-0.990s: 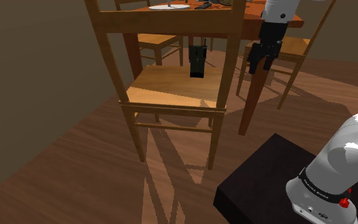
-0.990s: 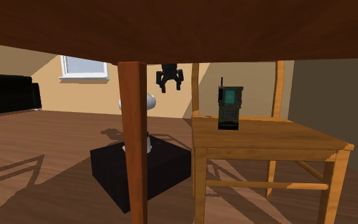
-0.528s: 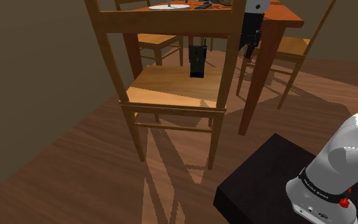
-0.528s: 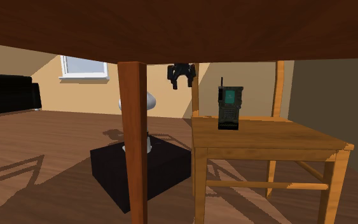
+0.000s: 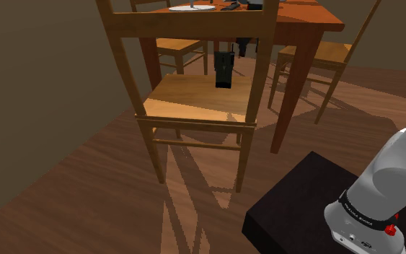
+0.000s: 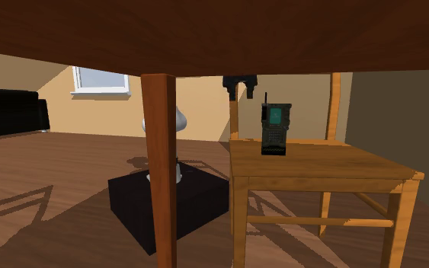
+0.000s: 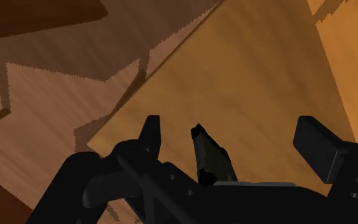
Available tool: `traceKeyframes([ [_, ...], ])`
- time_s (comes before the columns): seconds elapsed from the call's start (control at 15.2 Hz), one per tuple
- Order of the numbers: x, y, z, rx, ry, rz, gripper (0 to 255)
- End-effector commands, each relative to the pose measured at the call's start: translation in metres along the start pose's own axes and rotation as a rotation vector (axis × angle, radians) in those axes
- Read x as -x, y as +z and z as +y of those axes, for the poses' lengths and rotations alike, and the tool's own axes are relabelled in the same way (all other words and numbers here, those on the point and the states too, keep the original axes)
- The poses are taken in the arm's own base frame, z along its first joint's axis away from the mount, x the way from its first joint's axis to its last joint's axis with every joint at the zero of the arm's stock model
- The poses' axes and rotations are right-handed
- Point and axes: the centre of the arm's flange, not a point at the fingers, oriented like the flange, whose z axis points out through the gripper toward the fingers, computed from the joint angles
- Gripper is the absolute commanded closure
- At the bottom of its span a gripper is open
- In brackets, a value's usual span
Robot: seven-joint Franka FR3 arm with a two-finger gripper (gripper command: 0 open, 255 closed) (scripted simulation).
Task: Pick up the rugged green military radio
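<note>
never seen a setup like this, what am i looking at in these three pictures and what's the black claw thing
This is a simulated white robot arm standing on a dark box, with a black two-finger gripper at its end. One picture looks from beside the box, one from under a wooden table, one from the hand itself. A dark green radio stands upright on a wooden chair seat. The gripper hangs near it, higher up, fingers open, holding nothing.

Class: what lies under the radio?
The radio stands upright on a wooden chair seat. Its base hides the patch of seat directly beneath.
</note>
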Motion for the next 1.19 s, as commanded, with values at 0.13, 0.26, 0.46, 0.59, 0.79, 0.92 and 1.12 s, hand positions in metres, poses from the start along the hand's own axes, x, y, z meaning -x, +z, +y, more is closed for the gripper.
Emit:
traceKeyframes([
  [0.13, -0.048, -0.012, -0.002, 0.013, -0.016, 0.011, 0],
  [0.26, -0.073, -0.018, -0.005, 0.019, -0.024, 0.016, 0],
  [0.46, -0.084, -0.01, -0.005, 0.022, -0.027, 0.018, 0],
  [0.59, -0.084, 0.0, -0.004, 0.022, -0.027, 0.018, 0],
  [0.79, -0.084, 0.016, -0.003, 0.022, -0.027, 0.018, 0],
  [0.92, -0.084, 0.019, -0.003, 0.022, -0.027, 0.018, 0],
  [1.12, -0.086, 0.022, -0.005, 0.022, -0.028, 0.018, 255],
])
